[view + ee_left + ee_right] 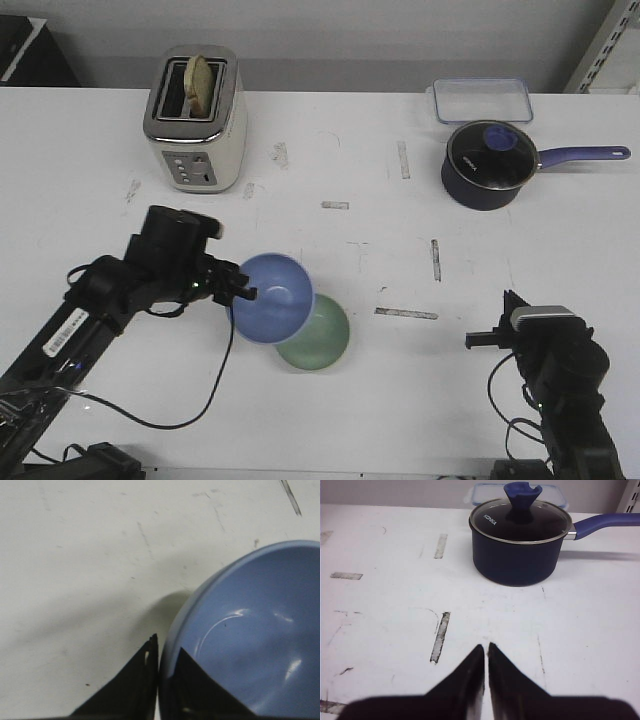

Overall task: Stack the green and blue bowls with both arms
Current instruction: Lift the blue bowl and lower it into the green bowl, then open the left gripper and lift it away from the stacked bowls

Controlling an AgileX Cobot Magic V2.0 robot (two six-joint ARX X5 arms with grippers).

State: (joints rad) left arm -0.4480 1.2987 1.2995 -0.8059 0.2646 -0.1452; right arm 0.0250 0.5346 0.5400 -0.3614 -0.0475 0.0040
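Note:
The blue bowl (272,297) hangs tilted above the table, its lower right edge over the left rim of the green bowl (318,338), which sits on the table. My left gripper (243,287) is shut on the blue bowl's left rim. In the left wrist view the blue bowl (255,635) fills one side, with one finger inside the rim and one outside, at the left gripper (165,652). My right gripper (478,341) is shut and empty at the front right. In the right wrist view the right gripper (485,647) points over bare table.
A dark blue lidded saucepan (488,165) stands at the back right, also in the right wrist view (520,545). A clear container (481,100) lies behind it. A toaster (195,120) with bread stands at the back left. Tape marks (406,313) dot the table.

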